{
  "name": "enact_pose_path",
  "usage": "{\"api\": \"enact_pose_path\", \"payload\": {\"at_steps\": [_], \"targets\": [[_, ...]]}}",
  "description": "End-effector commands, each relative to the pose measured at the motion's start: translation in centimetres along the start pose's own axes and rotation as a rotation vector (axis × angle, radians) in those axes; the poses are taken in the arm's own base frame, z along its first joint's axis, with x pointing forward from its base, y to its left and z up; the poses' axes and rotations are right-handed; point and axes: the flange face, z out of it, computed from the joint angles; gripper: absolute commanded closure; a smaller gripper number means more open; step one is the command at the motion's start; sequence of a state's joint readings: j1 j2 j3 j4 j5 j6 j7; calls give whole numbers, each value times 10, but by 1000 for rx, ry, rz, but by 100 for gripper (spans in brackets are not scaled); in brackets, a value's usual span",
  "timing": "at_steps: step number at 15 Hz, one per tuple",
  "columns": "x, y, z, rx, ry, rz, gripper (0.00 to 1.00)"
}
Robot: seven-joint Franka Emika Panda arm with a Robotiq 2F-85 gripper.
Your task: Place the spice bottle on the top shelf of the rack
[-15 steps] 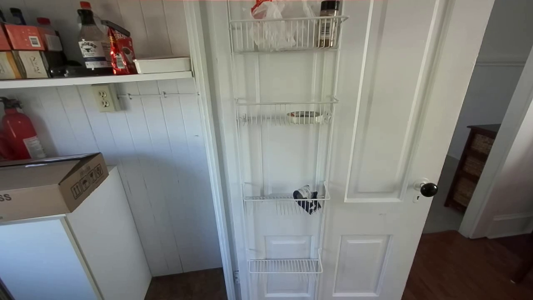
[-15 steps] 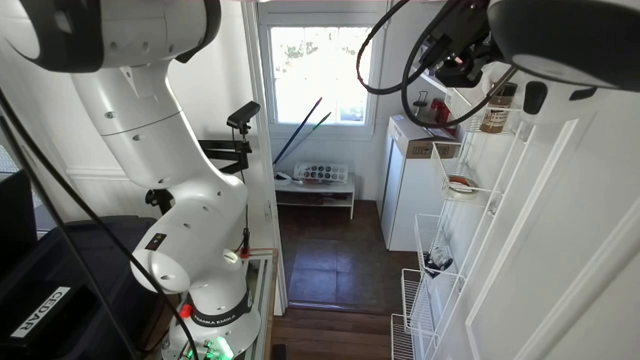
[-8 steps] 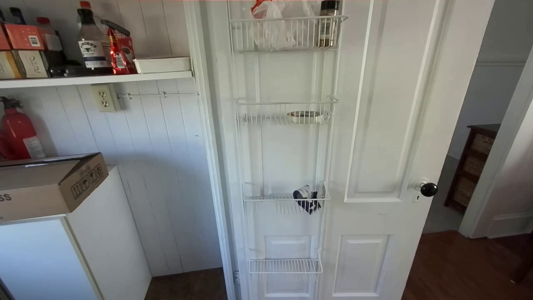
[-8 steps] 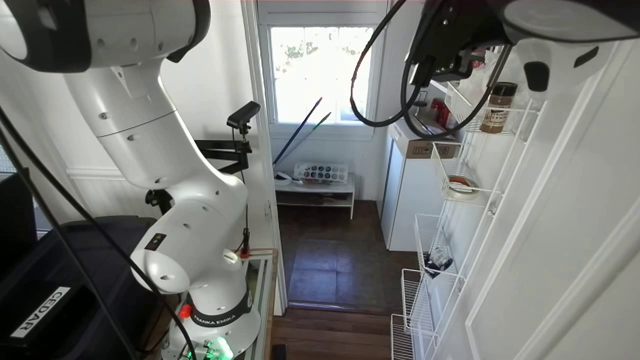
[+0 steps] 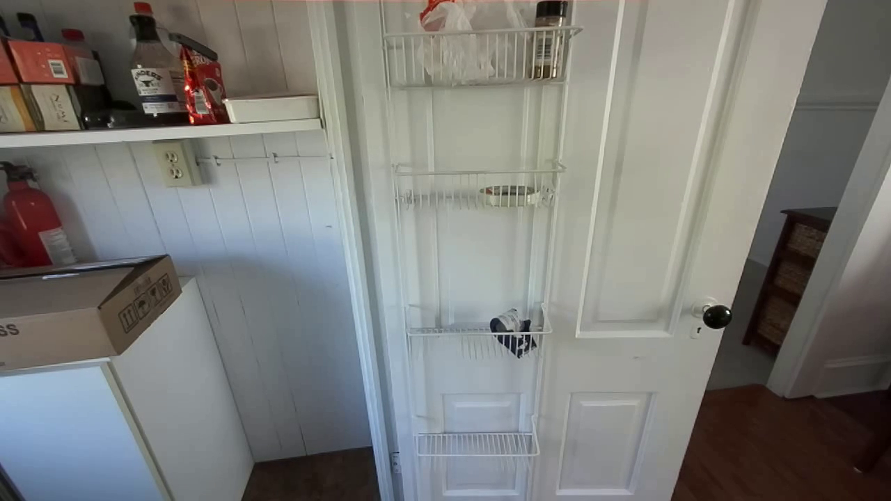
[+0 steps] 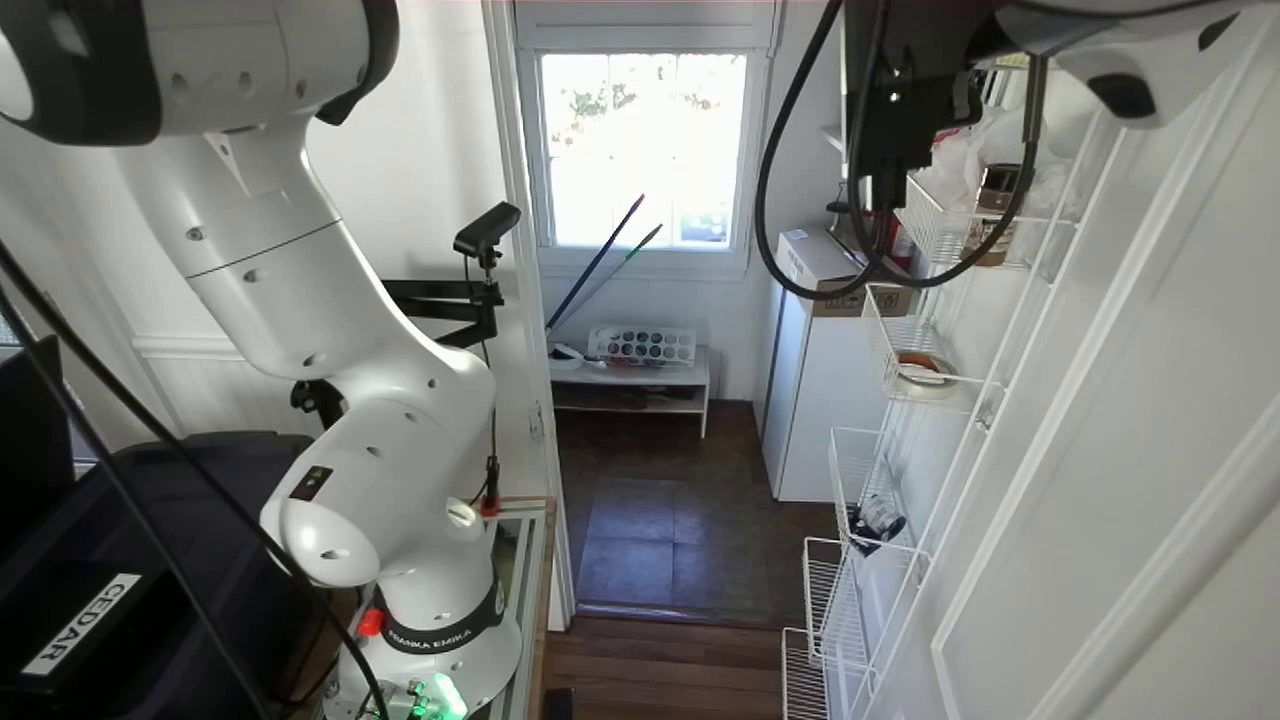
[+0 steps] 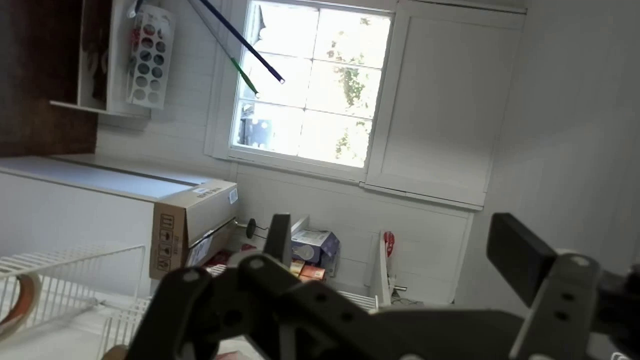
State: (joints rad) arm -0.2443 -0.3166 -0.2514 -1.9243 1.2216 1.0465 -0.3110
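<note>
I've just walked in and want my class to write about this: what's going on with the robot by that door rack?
A robot arm, its tool open and holding nothing, is poised near a white wire rack on a door; the job is to put the spice bottle on the top shelf. The bottle stands upright in a wire basket beside a plastic bag. Whether that basket is the top shelf cannot be told: the rack runs up out of the picture.

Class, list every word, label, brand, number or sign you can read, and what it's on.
"CEDAR": white label on a dark object
"FRANKA EMIKA": robot's base
"SS", word cut off: cardboard box
Upward arrows: same box
"NDERS", start unclear: red-capped bottle
Numbers: none legible
Too blurred or small: spice bottle, red bag, shelf boxes
</note>
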Motion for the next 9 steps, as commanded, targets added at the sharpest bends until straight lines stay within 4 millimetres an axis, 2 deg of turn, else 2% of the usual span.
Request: {"api": "enact_pose_path", "payload": {"at_steps": [1,3,4,9], "targets": [[-8,-13,8,-79,28,-178,0],[-7,-18,9,-104,68,-271,0],[0,-11,4,-56,37,-193,0],[-1,-17,5,-75,58,-256,0]]}}
